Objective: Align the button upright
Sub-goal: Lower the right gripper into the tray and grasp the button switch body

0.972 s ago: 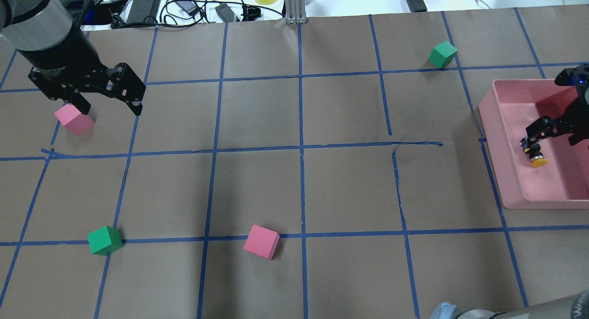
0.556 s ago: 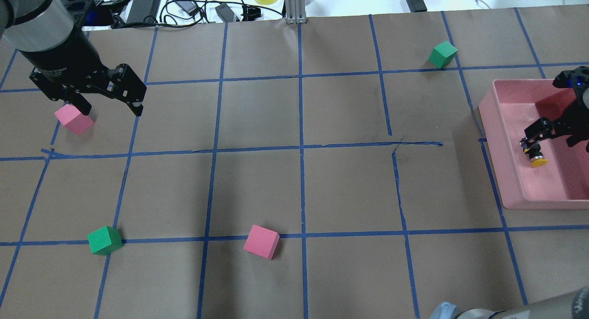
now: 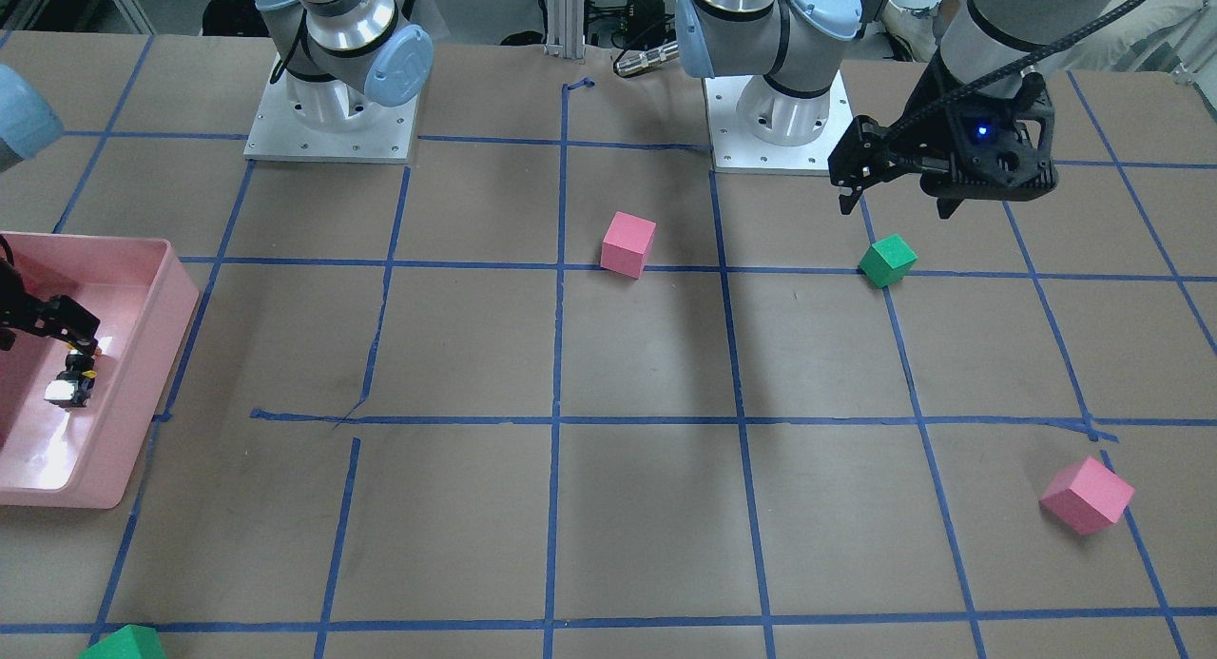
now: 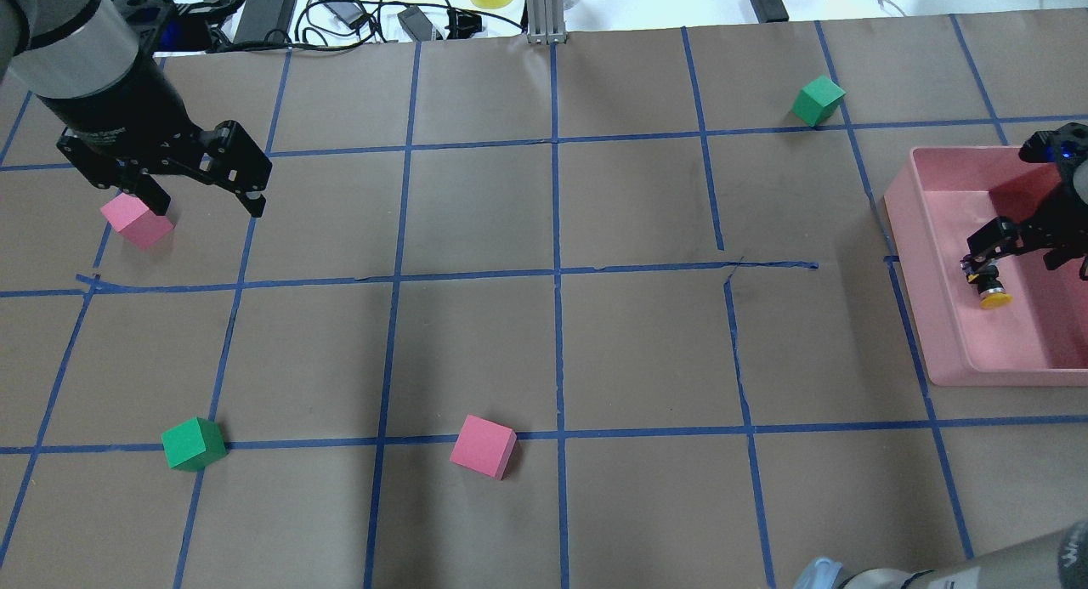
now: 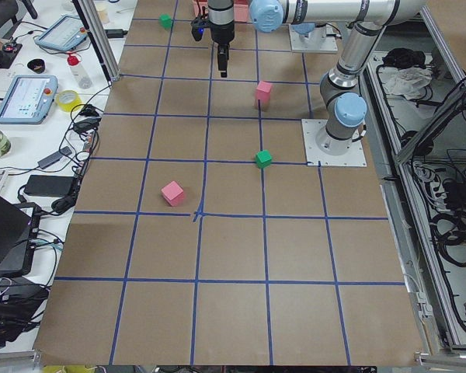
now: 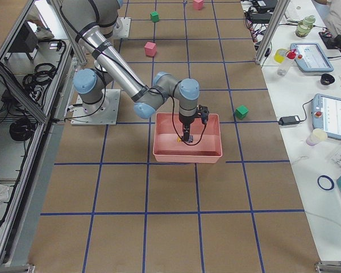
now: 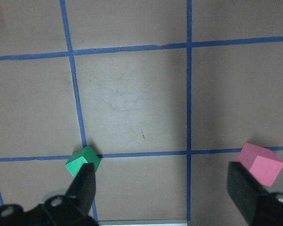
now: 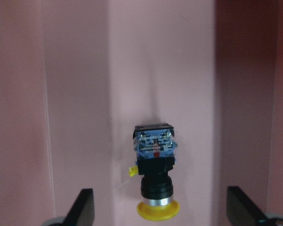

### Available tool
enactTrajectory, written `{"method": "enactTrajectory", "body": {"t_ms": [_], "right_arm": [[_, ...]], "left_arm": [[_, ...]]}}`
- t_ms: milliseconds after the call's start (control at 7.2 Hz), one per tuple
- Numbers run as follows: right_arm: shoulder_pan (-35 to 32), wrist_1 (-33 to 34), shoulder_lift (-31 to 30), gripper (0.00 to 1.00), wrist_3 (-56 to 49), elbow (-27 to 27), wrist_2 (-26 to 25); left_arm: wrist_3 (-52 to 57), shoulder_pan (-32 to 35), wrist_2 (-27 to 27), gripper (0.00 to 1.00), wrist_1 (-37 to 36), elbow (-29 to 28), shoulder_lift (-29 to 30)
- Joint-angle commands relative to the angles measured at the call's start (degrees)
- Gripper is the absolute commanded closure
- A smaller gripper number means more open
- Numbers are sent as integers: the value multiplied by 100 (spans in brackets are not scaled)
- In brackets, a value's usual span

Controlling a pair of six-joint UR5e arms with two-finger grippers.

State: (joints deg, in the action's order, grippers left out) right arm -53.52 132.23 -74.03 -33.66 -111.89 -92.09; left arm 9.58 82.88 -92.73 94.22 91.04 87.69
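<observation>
The button [image 8: 155, 174] lies on its side on the floor of the pink bin [image 4: 914, 257]. Its yellow cap [image 4: 994, 299] points toward the robot and its whitish-blue contact block [image 3: 67, 390] points away. My right gripper [image 4: 1033, 256] hangs open just above it, with its fingers [image 8: 82, 209] spread wide on either side and not touching it. My left gripper [image 4: 204, 202] is open and empty. It hovers above the table at the far left, next to a pink cube [image 4: 136, 219].
The bin walls [image 3: 171, 298] close in around the right gripper. A green cube [image 4: 818, 100] sits beyond the bin. Another green cube [image 4: 194, 443] and a pink cube [image 4: 483, 446] sit near the robot's edge. Cables and power bricks [image 4: 263, 11] lie past the table's far edge.
The right wrist has shifted slightly over the bin. The button lies where it was. The left arm has barely moved.
</observation>
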Motion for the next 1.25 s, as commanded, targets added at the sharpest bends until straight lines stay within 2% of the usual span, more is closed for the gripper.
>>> {"method": "enactTrajectory", "body": {"t_ms": [0,1111], "right_arm": [[0,460,344,0,8,18,7],[0,461,503,0,-159,0,200]], "left_arm": [[0,0,0,0,0,2,-6],[9,0,0,0,0,2,2]]}}
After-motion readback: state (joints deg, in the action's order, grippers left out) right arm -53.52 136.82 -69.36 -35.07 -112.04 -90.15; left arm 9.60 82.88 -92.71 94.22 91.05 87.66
